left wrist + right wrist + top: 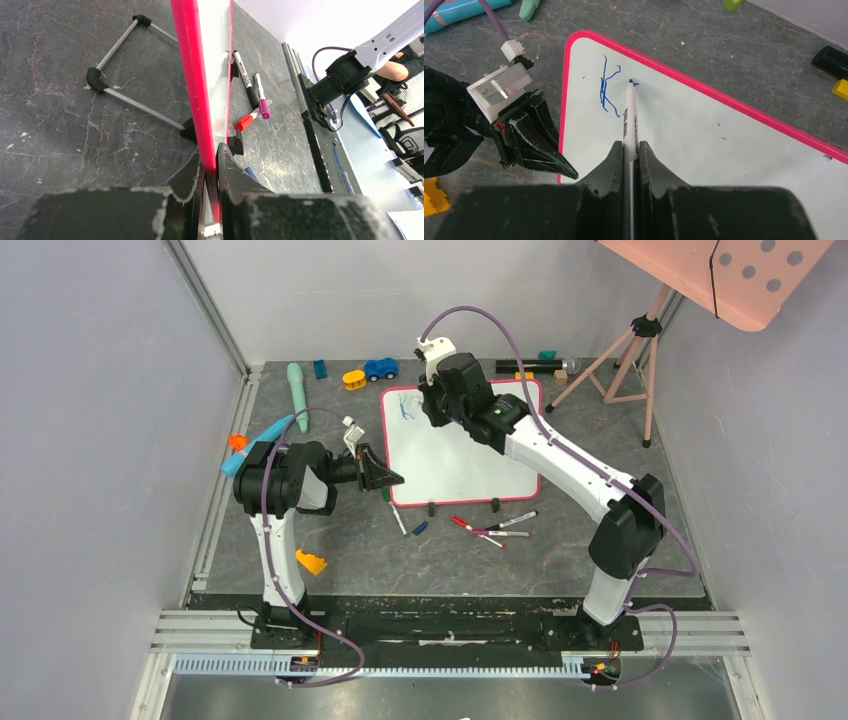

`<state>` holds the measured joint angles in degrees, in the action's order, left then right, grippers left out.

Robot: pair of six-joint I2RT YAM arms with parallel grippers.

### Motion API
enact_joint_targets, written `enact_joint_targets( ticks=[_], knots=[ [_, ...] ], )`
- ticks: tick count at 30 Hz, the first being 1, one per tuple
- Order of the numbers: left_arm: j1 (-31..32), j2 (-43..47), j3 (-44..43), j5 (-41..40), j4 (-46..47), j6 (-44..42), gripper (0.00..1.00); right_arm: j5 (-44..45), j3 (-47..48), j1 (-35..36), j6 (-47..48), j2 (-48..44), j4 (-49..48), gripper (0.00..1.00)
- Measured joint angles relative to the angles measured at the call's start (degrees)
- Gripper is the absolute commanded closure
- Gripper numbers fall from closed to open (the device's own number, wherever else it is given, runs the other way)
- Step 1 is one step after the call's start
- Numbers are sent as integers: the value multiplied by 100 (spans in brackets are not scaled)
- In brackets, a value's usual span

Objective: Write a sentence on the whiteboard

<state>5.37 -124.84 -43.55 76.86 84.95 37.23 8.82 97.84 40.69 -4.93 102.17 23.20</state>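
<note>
I see one dark grey table [560, 550], its top veined like stone. About the middle of it stands one whiteboard [460, 465], a glossy white rectangle in a thin pink-red frame with rounded corners, on two small black clip feet [432, 507]. Two arms work it. My left gripper [211, 160] is clenched on the frame at the board's left edge, near the front corner. My right gripper [630, 150] grasps one slim white marker [630, 112], whose tip touches the board near its top-left corner, just beside the blue writing [606, 90], a few thin crossing strokes. Three loose markers [492, 532] lie clustered just in front of the board.
</note>
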Motion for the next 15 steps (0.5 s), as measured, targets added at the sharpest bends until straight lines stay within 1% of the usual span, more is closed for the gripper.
enact_joint_targets(
  ticks=[15],
  knots=[
    [0,0,0,0,0,0,98,7,-439,0,-4,-205,-15,100]
  ],
)
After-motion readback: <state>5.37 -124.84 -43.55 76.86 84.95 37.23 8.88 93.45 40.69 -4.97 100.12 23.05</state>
